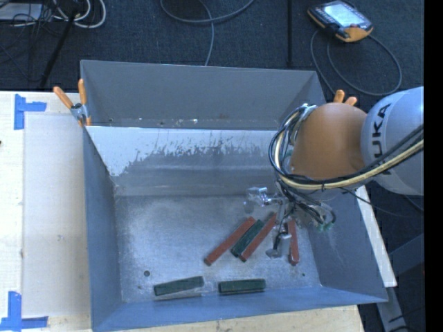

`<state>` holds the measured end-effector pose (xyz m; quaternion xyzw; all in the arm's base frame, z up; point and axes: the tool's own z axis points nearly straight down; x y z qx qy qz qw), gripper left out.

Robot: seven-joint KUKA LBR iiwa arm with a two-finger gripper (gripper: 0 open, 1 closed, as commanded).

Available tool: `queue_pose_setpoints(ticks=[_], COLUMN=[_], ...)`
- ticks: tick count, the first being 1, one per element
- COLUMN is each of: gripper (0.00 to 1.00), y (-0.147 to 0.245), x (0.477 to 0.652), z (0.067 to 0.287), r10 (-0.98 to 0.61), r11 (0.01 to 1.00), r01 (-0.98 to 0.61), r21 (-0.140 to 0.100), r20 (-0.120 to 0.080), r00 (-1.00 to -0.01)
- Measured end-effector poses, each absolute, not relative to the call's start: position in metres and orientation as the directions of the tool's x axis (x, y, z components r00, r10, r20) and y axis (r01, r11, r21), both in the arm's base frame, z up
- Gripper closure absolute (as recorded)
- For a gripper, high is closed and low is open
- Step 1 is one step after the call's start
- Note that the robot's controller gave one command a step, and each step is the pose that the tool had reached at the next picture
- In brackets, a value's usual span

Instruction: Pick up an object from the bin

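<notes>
My gripper (279,241) hangs low over the right part of the bin floor, above a small cluster of flat bars. Just left of it lie a dark green bar (246,239) and a red-brown bar (260,236), side by side and slanted. A longer red-brown bar (227,243) slants further left. Another red-brown bar (294,243) lies nearly upright in the view, right beside the gripper. Nothing shows as being held.
Two more dark green bars lie flat near the bin's front wall, one (178,286) at the left and one (241,286) at the right. The arm's orange cover and cables hang over the bin's right side, close to its right wall.
</notes>
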<state>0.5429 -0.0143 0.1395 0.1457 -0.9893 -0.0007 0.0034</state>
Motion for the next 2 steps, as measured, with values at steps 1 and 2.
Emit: queue_pose_setpoints(ticks=[1,2], gripper=[0.0,0.0], y=[-0.001,0.009], x=[0.57,0.575], z=[0.143,0.075], r10=[-0.369,-0.553], r11=[0.929,0.833], r01=[-0.369,-0.553], r21=[0.0,-0.001], r20=[-0.004,-0.002], r00=[-0.929,-0.833])
